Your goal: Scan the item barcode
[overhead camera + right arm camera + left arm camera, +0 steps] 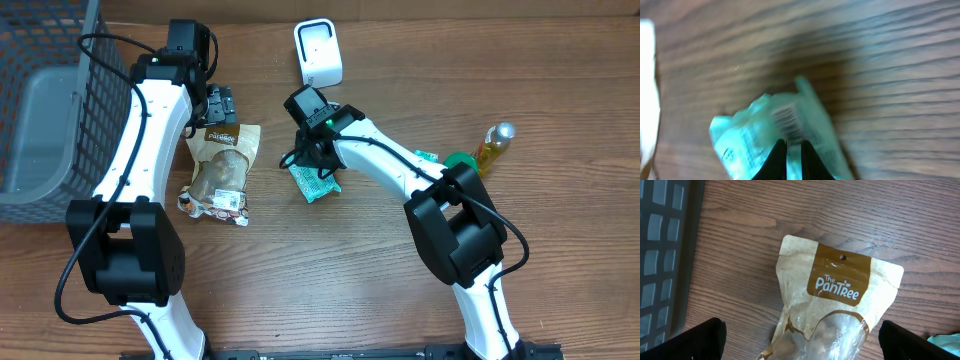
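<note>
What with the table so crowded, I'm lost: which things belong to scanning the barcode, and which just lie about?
In the job: green packet with its barcode, pinched in the right hand; white scanner.
Lying about: brown PanTree pouch; dark basket; yellow bottle.

A table (560,60) of brown wood grain fills every view from edge to edge, the grain running across the overhead frame. At its left edge stands a dark mesh basket (60,30) with a grey liner (40,130) inside. The light is even, leaving only soft, short shadows on the wood and a faint pale sheen in the left wrist view. In the right wrist view the grain is blurred.
</note>
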Controlling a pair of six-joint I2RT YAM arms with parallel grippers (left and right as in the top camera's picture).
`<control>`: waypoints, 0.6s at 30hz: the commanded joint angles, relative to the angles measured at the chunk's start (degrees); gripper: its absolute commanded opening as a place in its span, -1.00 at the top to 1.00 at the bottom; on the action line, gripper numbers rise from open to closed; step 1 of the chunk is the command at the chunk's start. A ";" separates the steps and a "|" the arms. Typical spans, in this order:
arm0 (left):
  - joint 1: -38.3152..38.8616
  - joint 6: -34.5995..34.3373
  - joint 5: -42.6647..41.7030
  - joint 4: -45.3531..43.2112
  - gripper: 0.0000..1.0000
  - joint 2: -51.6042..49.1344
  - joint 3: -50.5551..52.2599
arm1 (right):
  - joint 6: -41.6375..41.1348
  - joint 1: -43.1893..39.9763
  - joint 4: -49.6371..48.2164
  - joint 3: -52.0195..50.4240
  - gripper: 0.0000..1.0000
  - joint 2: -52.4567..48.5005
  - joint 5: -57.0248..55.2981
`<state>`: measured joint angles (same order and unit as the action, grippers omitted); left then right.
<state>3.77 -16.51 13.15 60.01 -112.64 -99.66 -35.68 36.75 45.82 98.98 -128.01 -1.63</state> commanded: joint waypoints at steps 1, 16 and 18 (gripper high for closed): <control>0.42 0.02 0.76 -0.11 -0.99 0.24 -0.68 | 10.75 0.04 0.00 -0.39 0.83 -0.07 9.11; 0.42 0.02 0.76 -0.11 -0.99 0.24 -0.68 | 22.21 0.04 7.43 2.80 0.78 0.07 17.40; 0.42 0.02 0.76 -0.11 -0.99 0.24 -0.68 | 20.22 0.02 7.91 4.94 0.78 0.33 17.38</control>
<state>3.77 -16.49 13.15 60.01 -112.64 -99.66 -13.08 36.75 53.69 99.94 -128.01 13.74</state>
